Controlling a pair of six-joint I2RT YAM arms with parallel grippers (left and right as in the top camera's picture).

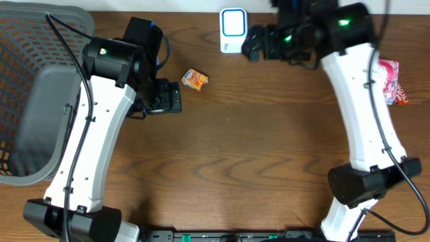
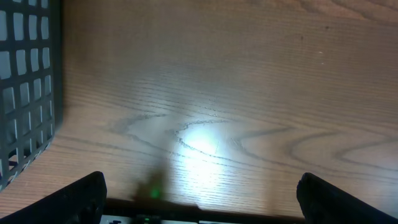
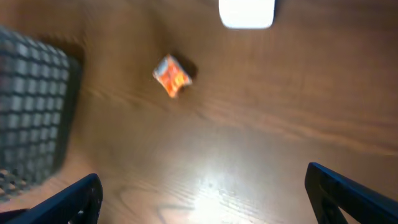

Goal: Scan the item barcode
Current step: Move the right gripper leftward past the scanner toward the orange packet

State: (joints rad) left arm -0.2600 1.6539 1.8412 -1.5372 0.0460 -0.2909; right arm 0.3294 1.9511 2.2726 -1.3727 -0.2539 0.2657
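Wooden table (image 1: 235, 154): snack packet (image 3: 172, 76) loose ahead of right gripper (image 3: 202, 199), jaws wide and empty, scanner (image 3: 247, 12) beyond, seemingly awaiting pickup; left gripper (image 2: 199, 202) likewise released.

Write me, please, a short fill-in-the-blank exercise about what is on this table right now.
1. The left claw and the right claw both stand ____, holding nothing.
2. The orange packet lies on the wooden table, closer to the ____ claw.
3. The white scanner at the far edge has a ____ rounded outline on its face.

Missing words: open; left; blue.
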